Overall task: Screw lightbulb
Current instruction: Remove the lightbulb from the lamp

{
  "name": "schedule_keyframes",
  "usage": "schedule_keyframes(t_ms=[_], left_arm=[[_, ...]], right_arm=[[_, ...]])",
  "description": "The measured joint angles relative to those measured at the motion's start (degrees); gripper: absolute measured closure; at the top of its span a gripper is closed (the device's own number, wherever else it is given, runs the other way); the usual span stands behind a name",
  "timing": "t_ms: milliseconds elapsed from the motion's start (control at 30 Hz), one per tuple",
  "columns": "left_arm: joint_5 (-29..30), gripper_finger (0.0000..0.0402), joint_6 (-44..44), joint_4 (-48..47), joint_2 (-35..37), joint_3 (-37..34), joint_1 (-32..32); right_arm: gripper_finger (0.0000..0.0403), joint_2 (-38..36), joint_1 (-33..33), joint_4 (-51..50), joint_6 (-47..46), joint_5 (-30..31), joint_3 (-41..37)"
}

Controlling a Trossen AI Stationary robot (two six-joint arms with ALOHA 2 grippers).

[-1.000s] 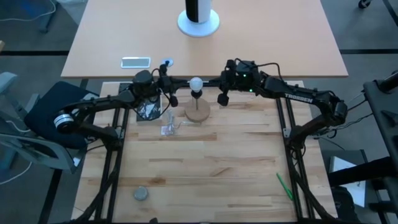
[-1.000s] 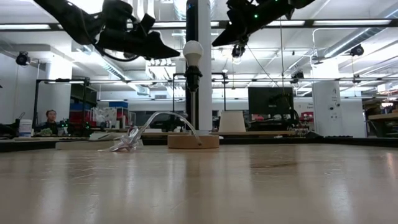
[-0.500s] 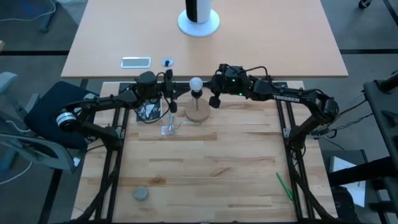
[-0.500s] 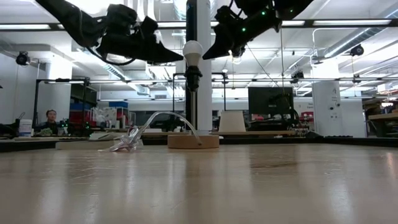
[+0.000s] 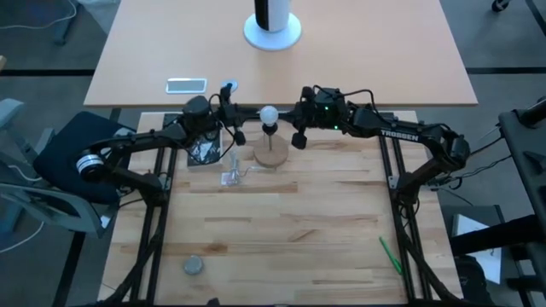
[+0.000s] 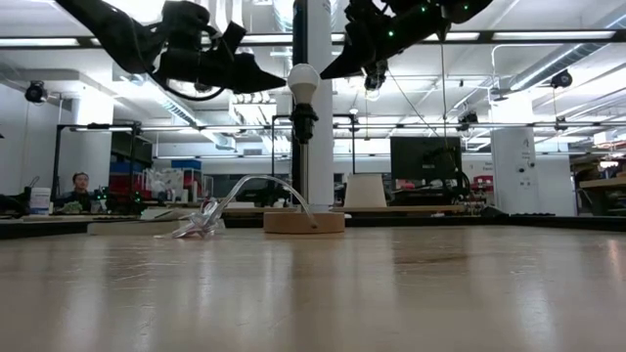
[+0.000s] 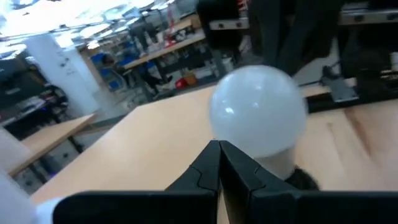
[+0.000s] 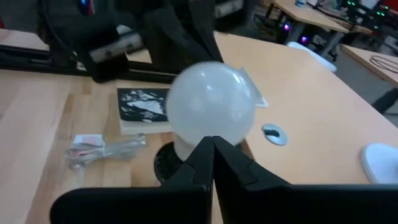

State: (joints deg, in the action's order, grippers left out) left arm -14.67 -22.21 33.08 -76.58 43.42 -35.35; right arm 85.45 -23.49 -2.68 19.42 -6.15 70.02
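Right gripper [image 5: 300, 136]: fingers together, empty, just beside the bulb.
Left gripper [image 5: 236, 136]: fingers together, empty, opposite side.
Wooden base [image 5: 271, 153]: below and between both grippers, carrying the socket.
Lightbulb [image 5: 270, 113]: upright in socket; probably light, slippery, fragile glass; grip the globe's widest part gently.

A clear plastic wrapper [image 5: 230, 176] lies crumpled on the wooden table [image 5: 281, 230], just beside a round wooden base [image 5: 271, 154]. Near it sits a black-and-white printed box or book. A small grey disc [image 5: 194, 266] rests well apart, near the table's front edge, and a green stick [image 5: 389, 254] lies toward the opposite side. On the farther tan table [image 5: 384, 51] are a phone [image 5: 186, 84] and a white round stand [image 5: 272, 31].
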Motion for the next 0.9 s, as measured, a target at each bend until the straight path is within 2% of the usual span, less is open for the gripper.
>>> schedule_keyframes(t_ms=[167, 333, 533, 900], left_arm=[[-5.95, 0.0401, 0.46, 0.25, 0.03, 0.0, 0.07], [-7.39, 0.0401, 1.39, 0.0, 0.11, -0.01, 0.07], [-11.41, 0.0401, 1.74, -1.18, 0.61, -0.02, 0.21], [-6.92, 0.0401, 0.82, -4.98, 4.4, -0.04, 0.11]], right_arm=[[0.0403, 0.09, -0.03, 0.62, -0.57, -0.17, 0.0], [0.0403, 0.09, -0.19, 1.73, -1.37, 0.26, 0.0], [0.0403, 0.11, -0.17, 1.81, -1.94, 4.39, -0.18], [0.0403, -1.83, -0.2, -0.96, 0.22, 4.81, -0.33]])
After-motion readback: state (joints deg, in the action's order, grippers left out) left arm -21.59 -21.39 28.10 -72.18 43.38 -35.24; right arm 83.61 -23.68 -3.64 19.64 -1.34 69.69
